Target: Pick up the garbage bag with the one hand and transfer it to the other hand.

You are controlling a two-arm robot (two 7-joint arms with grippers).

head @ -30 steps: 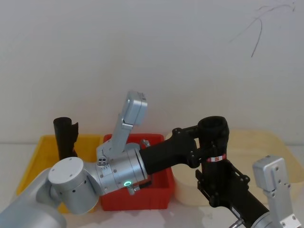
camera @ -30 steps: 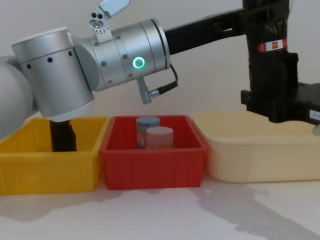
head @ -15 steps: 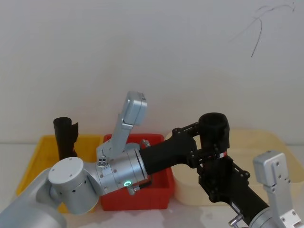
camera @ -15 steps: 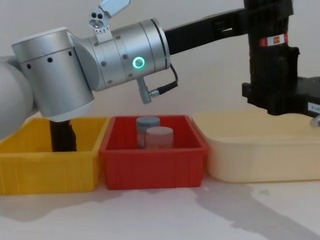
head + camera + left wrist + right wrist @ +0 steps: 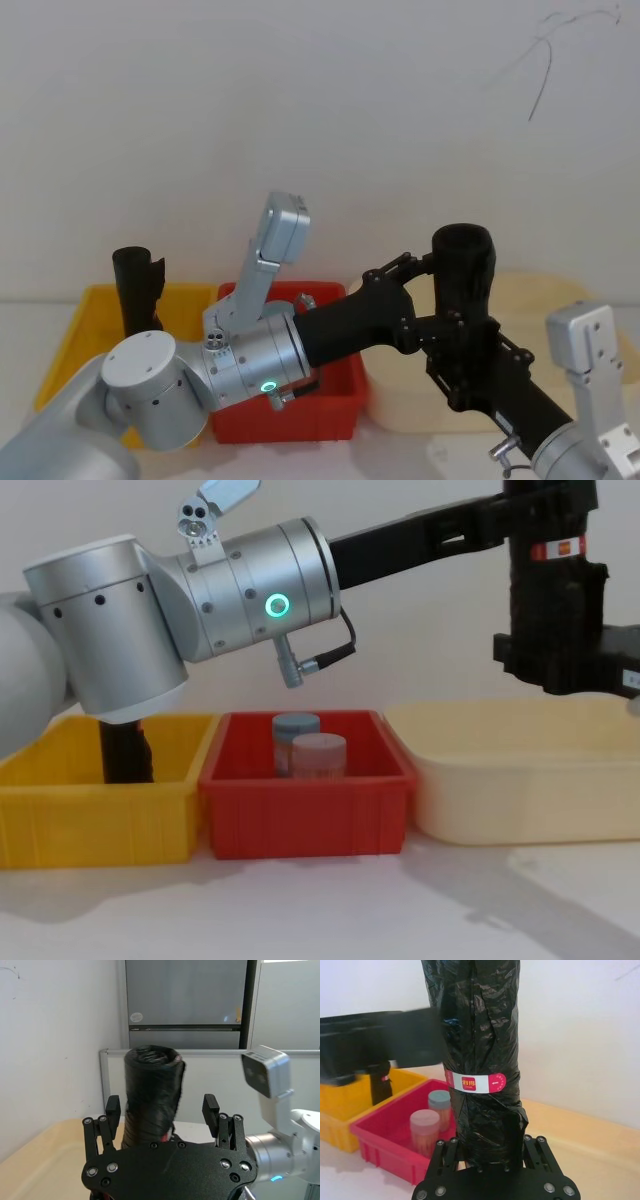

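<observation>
Rising rightward, the thick black cylindrical plastic garbage bag (image 5: 480, 1035) rides clamped in the right gripper (image 5: 490, 1146); the left gripper (image 5: 161, 1102) has spread clear, so it seems transferred.

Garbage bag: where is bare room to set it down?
Bare: the cream tub's visible floor, right of the red bin, and the table before the bins. Crowded: the red bin, with two jars; the yellow bin, with a thin black roll; around the garbage bag, held by the right gripper with the open left gripper flanking it.
</observation>
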